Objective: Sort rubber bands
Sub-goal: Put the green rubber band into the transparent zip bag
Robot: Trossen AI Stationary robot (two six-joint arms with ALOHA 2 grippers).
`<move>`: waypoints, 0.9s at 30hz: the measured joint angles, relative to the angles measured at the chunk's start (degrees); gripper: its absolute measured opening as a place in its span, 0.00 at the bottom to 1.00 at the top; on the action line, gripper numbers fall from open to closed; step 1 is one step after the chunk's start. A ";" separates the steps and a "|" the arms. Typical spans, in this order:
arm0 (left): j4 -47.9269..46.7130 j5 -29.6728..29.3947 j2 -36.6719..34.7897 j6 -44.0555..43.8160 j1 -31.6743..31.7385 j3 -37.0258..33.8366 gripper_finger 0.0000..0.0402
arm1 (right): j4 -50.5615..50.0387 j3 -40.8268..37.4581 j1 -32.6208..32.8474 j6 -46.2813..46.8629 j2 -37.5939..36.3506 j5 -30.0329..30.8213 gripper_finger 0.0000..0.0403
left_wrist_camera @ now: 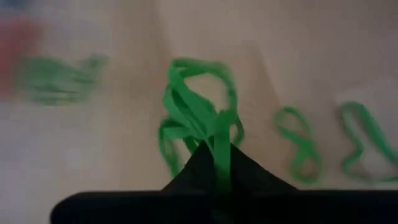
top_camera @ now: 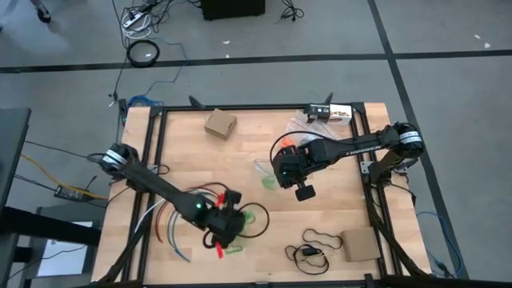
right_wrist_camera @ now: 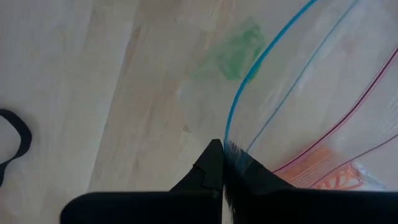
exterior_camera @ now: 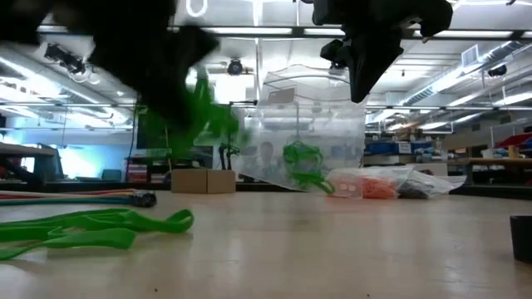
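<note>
My left gripper [left_wrist_camera: 214,155] is shut on a bunch of bright green rubber bands [left_wrist_camera: 196,115], near the table's front left [top_camera: 226,230]. More green bands lie loose on the wood [left_wrist_camera: 298,146] [exterior_camera: 91,228]. My right gripper [right_wrist_camera: 222,149] is shut on a clear zip bag [exterior_camera: 307,124] near the table's middle [top_camera: 286,176]. Some green bands [exterior_camera: 303,176] lie in that bag. Beside it lies a second bag with orange bands [exterior_camera: 370,187]. My left gripper pinches several strands of the green bunch [left_wrist_camera: 221,140] between its two fingertips, slanting down from above. The bunch hangs as loose loops beyond the fingers, above the table. My right gripper pinches the bag's blue-striped top edge [right_wrist_camera: 229,140] between its two fingers from above. The bag hangs below them, its bottom on the table [exterior_camera: 291,184].
A cardboard box [top_camera: 220,122] stands at the back, another [top_camera: 360,244] at the front right. A thin black cord loop [top_camera: 318,238] lies near that one. Long coloured cables [top_camera: 172,220] curve at the front left. Black frame rails [top_camera: 152,160] edge the table.
</note>
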 joint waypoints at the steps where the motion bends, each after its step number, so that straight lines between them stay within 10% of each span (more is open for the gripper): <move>1: -2.67 -1.87 -1.13 0.53 -0.02 1.69 0.04 | -0.01 0.00 0.00 0.02 0.00 0.00 0.00; 7: -12.13 -3.24 -7.70 -0.60 -0.04 10.04 0.12 | 0.04 0.00 0.02 0.06 0.00 0.00 0.00; 19: -14.98 -13.25 -12.10 -6.02 -2.31 11.72 0.75 | 1.10 0.00 0.09 -0.02 0.00 0.01 0.00; 27: -17.26 -7.08 -12.19 -13.47 -2.27 5.98 0.76 | 1.03 0.00 0.09 -0.04 0.00 -0.20 0.00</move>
